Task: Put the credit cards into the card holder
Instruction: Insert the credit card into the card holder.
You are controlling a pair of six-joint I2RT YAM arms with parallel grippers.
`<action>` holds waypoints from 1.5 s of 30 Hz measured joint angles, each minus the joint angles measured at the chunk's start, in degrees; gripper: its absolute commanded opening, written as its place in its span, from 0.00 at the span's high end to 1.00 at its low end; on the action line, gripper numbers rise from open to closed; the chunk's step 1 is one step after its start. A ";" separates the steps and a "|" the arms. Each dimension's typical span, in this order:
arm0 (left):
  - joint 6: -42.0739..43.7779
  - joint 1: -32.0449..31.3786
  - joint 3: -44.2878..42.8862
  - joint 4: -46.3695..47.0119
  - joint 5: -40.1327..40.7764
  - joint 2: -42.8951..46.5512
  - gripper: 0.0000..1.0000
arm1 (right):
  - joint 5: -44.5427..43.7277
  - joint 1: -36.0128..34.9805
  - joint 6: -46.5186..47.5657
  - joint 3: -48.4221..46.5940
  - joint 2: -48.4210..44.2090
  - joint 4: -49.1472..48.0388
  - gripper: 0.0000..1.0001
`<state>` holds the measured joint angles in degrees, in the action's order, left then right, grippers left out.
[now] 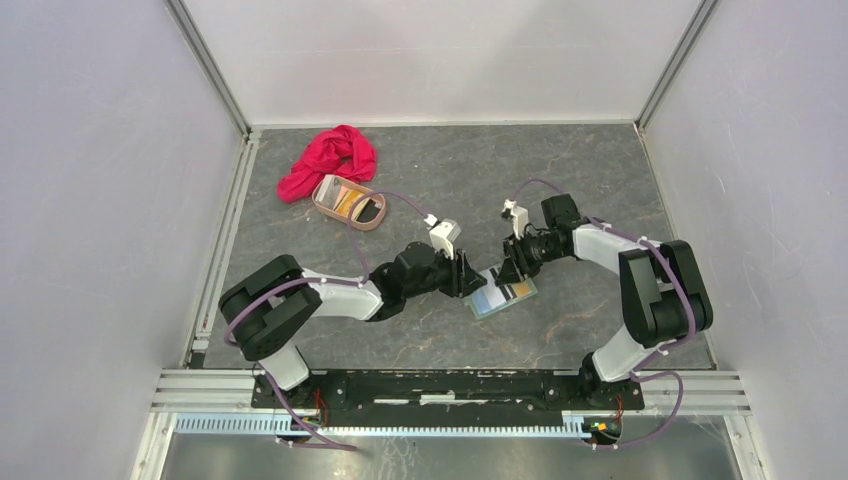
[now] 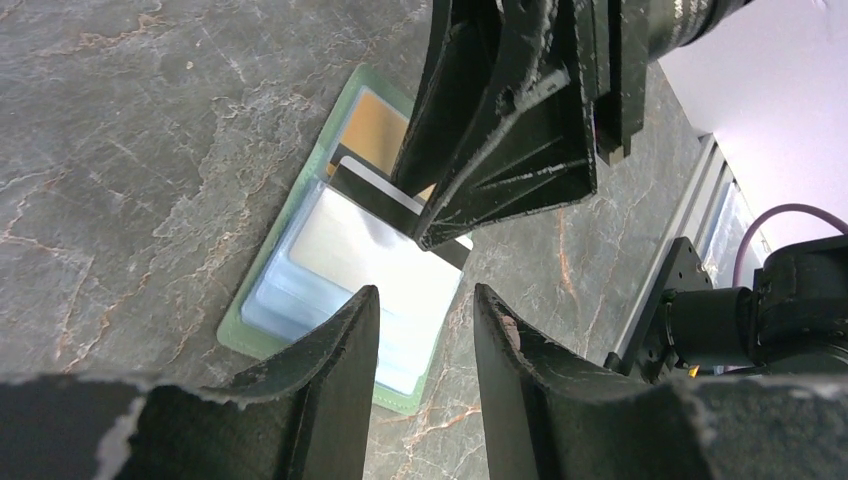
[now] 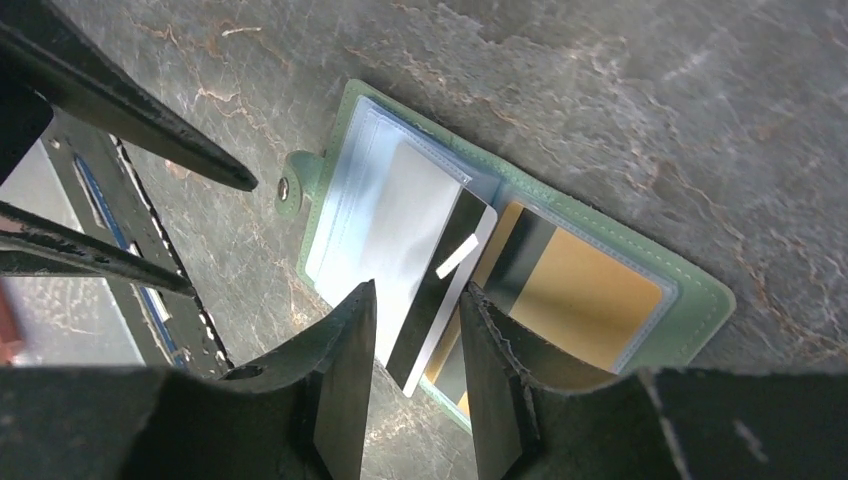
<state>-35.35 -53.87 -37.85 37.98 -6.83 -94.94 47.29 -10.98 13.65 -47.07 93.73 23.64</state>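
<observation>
Lying open, the card holder (image 1: pixel 503 297) is sitting between the left gripper (image 2: pixel 425 300) and the right gripper (image 3: pixel 417 295), both with fingers apart. The right one is straddling one silvery-white card (image 3: pixel 450 235), crowding the pockets; one orange-gold card (image 3: pixel 590 295) is sitting pocketed. One tray (image 1: pixel 318 195) and one red cloth (image 1: pixel 335 155) are lying well behind.

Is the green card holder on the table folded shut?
No, the card holder lies open flat, with an orange-gold card showing in one pocket.
</observation>
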 measured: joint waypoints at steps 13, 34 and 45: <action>-4.48 0.00 5.22 4.09 2.23 2.71 0.53 | -1.31 -5.22 4.96 0.02 -0.04 3.08 0.44; -12.07 -0.66 16.26 9.01 6.93 18.27 0.39 | -5.42 -9.11 13.49 -0.48 -6.62 5.95 0.33; -7.19 -0.63 21.64 7.28 14.56 38.49 0.00 | -5.31 -9.11 17.53 -0.44 -8.52 6.78 0.37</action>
<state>-42.54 -54.50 -16.21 45.25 7.73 -56.45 41.98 -20.10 31.18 -47.51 85.21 30.41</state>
